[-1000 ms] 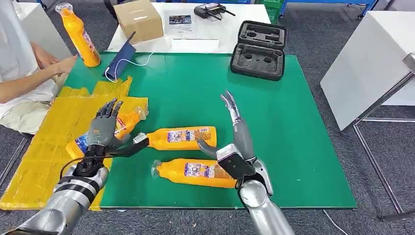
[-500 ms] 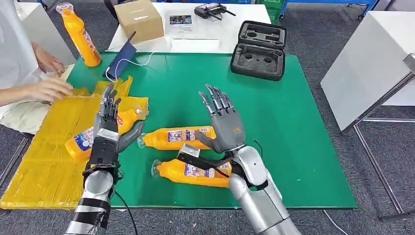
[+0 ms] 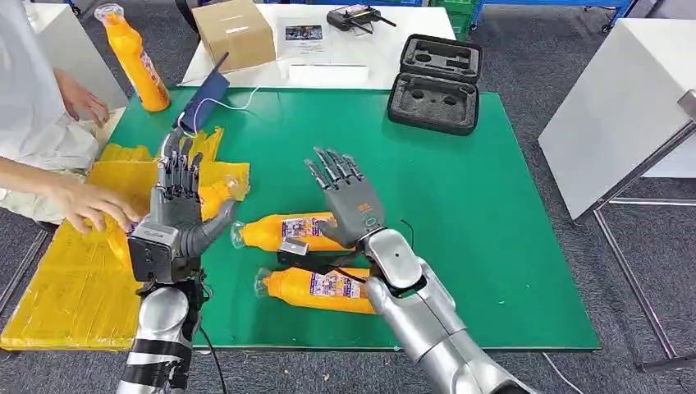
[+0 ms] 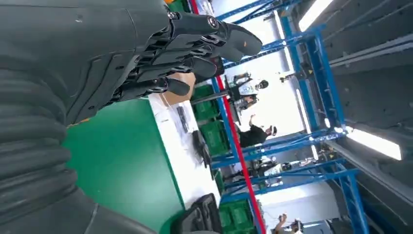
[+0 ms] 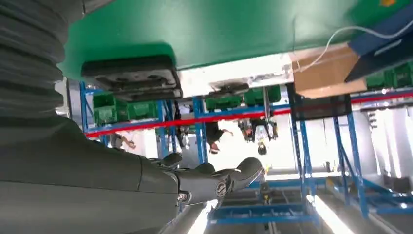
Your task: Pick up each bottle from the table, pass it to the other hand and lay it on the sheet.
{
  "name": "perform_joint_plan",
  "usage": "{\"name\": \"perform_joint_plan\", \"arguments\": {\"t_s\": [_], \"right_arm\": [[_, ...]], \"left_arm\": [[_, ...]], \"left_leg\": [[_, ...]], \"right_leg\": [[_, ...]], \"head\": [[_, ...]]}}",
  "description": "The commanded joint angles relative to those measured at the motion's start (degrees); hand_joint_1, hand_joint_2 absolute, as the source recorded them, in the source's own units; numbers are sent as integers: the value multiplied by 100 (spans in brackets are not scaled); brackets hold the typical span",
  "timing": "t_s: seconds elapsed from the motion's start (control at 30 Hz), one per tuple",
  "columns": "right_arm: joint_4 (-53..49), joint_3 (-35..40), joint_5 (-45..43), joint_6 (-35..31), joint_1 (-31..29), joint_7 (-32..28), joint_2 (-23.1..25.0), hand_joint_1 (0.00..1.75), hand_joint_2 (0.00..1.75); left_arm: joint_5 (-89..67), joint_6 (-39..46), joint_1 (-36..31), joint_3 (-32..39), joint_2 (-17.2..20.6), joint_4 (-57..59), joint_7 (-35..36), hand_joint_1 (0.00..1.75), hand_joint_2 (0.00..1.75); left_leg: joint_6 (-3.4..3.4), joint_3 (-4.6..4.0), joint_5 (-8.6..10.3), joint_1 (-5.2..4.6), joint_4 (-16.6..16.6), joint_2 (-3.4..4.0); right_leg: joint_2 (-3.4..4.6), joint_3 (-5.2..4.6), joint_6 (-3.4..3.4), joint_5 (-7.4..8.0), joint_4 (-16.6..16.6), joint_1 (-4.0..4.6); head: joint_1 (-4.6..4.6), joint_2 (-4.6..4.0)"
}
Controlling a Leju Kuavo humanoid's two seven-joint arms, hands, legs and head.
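Two orange bottles lie on the green mat (image 3: 492, 205): one (image 3: 287, 231) between my hands, the other (image 3: 324, 287) nearer me. A third bottle (image 3: 217, 197) lies on the yellow sheet (image 3: 57, 287), mostly hidden behind my left hand (image 3: 175, 215). That hand is raised over the sheet's edge, fingers spread upward, holding nothing. My right hand (image 3: 349, 203) is also raised with fingers apart, above the cap-less end of the middle bottle, and is empty. The wrist views show the left hand (image 4: 146, 53) and right hand (image 5: 146, 190) open in the air.
A fourth orange bottle (image 3: 135, 57) stands upright at the mat's far left corner. A person's hand (image 3: 90, 205) reaches over the sheet beside my left hand. Behind are a blue pouch (image 3: 201, 103), a cardboard box (image 3: 232, 31) and an open black foam case (image 3: 435, 82). A white table (image 3: 615, 107) stands to the right.
Both hands turned upright, the left one rising, the right one sinking a little and shifting left over the middle bottle. The person's hand moved down onto the sheet next to my left hand.
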Motion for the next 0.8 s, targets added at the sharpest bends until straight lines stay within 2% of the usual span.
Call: {"name": "perform_joint_plan", "arguments": {"t_s": [0.03, 0.23, 0.4, 0.5, 0.8], "right_arm": [[1810, 94, -396, 193, -448, -45, 235, 0, 175], [2401, 117, -474, 328, -549, -43, 367, 0, 175], [2515, 119, -475, 365, -596, -25, 373, 0, 175], [2809, 176, -279, 137, -734, 278, 363, 0, 175], [3500, 90, 86, 202, -1319, 892, 328, 0, 175]], "left_arm": [[137, -67, -201, -213, 13, 245, -45, 0, 175], [137, -74, -363, -308, -25, 450, -45, 0, 175], [142, -60, -373, -312, -31, 458, -64, 0, 175], [161, -30, -379, -327, -14, 442, -92, 0, 175], [162, -42, -613, -520, -105, 709, -96, 0, 175]], "left_leg": [[-8, 23, -7, 4, -4, 4], [-12, 31, -13, 7, 1, 4], [-9, 21, -8, 4, 0, -2], [-6, 17, -7, 2, 0, 5], [-9, 19, -9, 5, 7, -5]], "right_leg": [[6, 24, -7, -6, -6, 3], [6, 32, -12, -12, -3, 7], [-1, 22, -8, -10, -3, 4], [5, 16, -7, -7, -2, 2], [-4, 22, -9, -11, 2, 4]], "head": [[2, 0], [2, 0], [2, 0], [0, 0], [2, 0]]}}
